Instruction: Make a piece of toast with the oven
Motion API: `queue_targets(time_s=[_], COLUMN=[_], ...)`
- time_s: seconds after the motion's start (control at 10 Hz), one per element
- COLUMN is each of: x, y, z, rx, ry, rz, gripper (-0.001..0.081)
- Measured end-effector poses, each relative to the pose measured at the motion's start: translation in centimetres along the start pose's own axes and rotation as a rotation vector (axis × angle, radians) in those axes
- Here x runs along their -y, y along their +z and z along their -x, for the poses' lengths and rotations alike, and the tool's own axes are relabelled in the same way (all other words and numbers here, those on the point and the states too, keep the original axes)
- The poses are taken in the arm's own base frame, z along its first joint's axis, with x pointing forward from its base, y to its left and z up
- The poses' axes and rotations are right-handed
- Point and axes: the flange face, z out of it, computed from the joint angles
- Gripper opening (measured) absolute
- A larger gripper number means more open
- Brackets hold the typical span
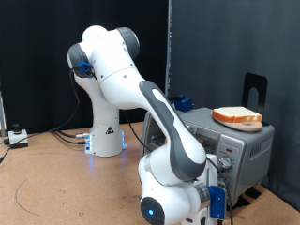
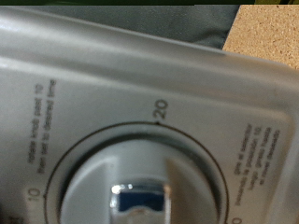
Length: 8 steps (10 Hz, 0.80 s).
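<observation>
Presently, item by item:

Oven: silver box at the exterior view's right, standing on the brown table. Its front panel faces the arm's lower end. Whether the door is up or down cannot be told, since the arm covers that part.

Toast: one pale slice with a brown crust, lying flat on the oven's roof towards the exterior view's right. It sits outside the oven, not on the rack; a second slice is not visible.

Dark stand: upright behind the toast, purpose unclear.

Arm: white, base at the exterior view's centre-left, folded down so that the wrist reaches the oven's control side, apparently to work a control rather than the bread.

Gripper: low at the oven's front in the exterior view, mostly hidden by the wrist. Fingers do not show clearly in either view, so whether they stand apart or together cannot be told. It holds no bread.

Knob: grey timer dial filling the wrist view, with a shiny centre, ringed by marks 10 and 20 and small blurred print. The camera looks straight at it from very close, which suggests the hand is lined up on this dial; contact cannot be confirmed.

Cables: lying beside the arm's base.
</observation>
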Motion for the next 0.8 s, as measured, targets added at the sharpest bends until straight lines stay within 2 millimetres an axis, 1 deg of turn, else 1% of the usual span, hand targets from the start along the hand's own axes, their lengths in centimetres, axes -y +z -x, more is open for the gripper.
queue_targets(time_s=[0.1, 0.2, 0.3, 0.4, 0.5, 0.6, 0.7, 0.8], x=[0.1, 0.3, 0.7, 1.0, 1.2, 1.1, 0.8, 0.5], y=[0.0, -0.1, -0.4, -0.6, -0.8, -0.9, -0.8, -0.8], z=[0.1, 0.3, 0.5, 0.7, 0.9, 0.8, 0.6, 0.4], rx=[0.004, 0.013, 0.017, 0.022, 0.025, 0.018, 0.008, 0.001], ry=[-0.010, -0.018, -0.024, -0.028, -0.031, -0.030, -0.025, -0.022], rz=[-0.005, -0.016, -0.025, -0.031, -0.035, -0.033, -0.031, -0.031], gripper=[0.0807, 0.0692, 0.0692, 0.0556, 0.0556, 0.0372, 0.0237, 0.0237])
